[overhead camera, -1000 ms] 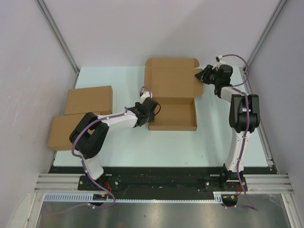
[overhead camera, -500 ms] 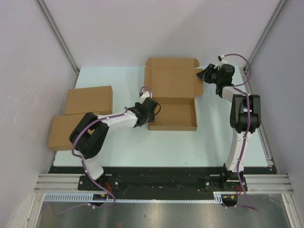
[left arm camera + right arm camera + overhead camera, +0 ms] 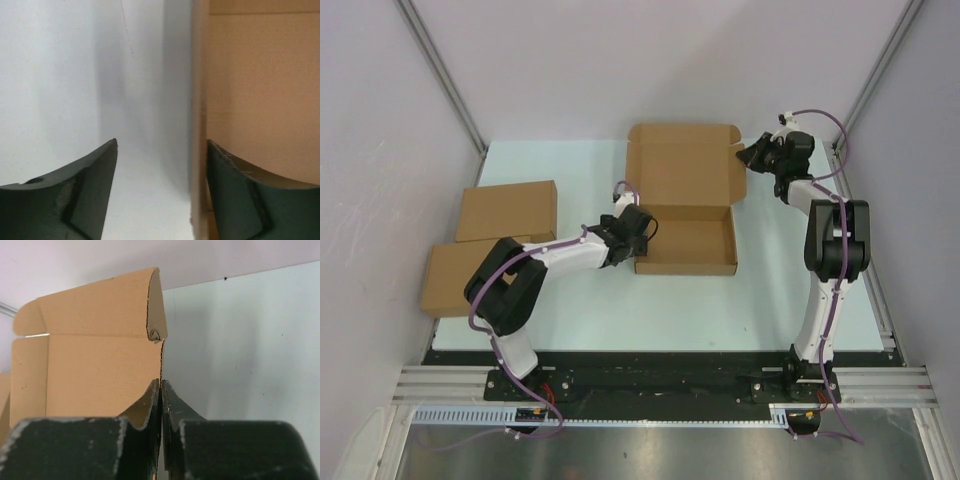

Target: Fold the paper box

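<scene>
The paper box (image 3: 685, 245) lies mid-table as a shallow tray with its lid (image 3: 682, 165) open toward the back. My right gripper (image 3: 748, 154) is shut on the lid's right side edge; in the right wrist view the jaws (image 3: 160, 386) pinch the thin cardboard edge, with the lid (image 3: 95, 370) to their left. My left gripper (image 3: 638, 236) is open at the tray's left wall. In the left wrist view the gripper (image 3: 162, 142) straddles that wall (image 3: 199, 140), one finger outside on the table and one inside the tray.
Two finished flat brown boxes (image 3: 507, 210) (image 3: 452, 276) lie at the table's left side. Slanted frame rails (image 3: 445, 80) (image 3: 875, 80) and white walls bound the back and sides. The pale table (image 3: 800, 260) shows right of the box.
My right gripper has moved slightly up and back with the lid's edge, and the box has shifted a little to the right. The left arm has barely moved.
</scene>
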Controlling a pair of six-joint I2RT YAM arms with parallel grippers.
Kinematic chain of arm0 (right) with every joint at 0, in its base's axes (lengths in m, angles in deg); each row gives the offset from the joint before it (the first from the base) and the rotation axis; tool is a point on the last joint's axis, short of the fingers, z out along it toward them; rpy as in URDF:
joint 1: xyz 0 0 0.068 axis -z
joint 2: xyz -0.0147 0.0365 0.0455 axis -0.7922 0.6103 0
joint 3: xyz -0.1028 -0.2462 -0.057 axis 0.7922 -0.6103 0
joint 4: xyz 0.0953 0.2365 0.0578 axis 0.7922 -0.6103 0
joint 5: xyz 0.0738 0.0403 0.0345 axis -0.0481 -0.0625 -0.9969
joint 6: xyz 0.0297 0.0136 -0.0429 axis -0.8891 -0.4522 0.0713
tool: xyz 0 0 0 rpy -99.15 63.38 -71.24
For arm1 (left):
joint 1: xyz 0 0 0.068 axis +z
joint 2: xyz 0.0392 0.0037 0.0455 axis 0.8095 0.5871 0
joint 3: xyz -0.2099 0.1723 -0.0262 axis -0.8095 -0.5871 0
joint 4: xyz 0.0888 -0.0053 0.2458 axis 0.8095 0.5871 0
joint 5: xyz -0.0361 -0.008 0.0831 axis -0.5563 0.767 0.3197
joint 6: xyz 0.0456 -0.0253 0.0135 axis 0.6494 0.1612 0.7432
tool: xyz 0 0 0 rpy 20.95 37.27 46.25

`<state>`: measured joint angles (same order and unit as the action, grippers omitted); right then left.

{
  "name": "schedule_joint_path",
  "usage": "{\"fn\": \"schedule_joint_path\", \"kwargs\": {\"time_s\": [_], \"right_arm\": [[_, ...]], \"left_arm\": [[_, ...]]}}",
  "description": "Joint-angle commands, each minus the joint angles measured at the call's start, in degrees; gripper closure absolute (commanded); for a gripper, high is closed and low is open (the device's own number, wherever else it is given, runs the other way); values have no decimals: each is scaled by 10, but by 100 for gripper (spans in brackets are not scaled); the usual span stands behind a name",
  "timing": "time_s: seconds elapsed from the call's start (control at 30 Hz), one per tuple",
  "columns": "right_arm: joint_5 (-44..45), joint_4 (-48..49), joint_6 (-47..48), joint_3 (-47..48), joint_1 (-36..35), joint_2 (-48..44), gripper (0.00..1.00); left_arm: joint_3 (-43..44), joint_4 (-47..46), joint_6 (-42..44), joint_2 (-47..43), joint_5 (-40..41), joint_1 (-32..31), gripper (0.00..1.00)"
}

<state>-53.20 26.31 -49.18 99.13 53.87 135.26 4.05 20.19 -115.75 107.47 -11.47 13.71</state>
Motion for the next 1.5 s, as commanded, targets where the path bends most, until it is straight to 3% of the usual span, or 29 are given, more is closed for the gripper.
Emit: {"fn": "schedule_joint_path", "kwargs": {"time_s": [0.0,0.17,0.37,0.57,0.77,0.87,1.47], "right_arm": [[23,-10,47,-6,-12,-70,96],[52,-32,77,-32,-32,-113,97],[71,-45,99,-90,-45,-165,98],[84,-54,108,-128,-49,-199,98],[89,-55,110,-134,-59,-206,98],[90,-52,111,-136,-62,-203,98],[97,-53,114,-139,-74,-203,99]], "left_arm": [[40,12,-4,-54,33,0,24],[50,-5,-15,-128,34,39,18],[12,-107,-55,-174,-112,186,18],[-16,-273,-39,-135,-281,265,18],[46,-355,-51,-41,-484,294,20],[63,-373,-50,-11,-524,294,20],[101,-368,-44,72,-539,296,34]]}}
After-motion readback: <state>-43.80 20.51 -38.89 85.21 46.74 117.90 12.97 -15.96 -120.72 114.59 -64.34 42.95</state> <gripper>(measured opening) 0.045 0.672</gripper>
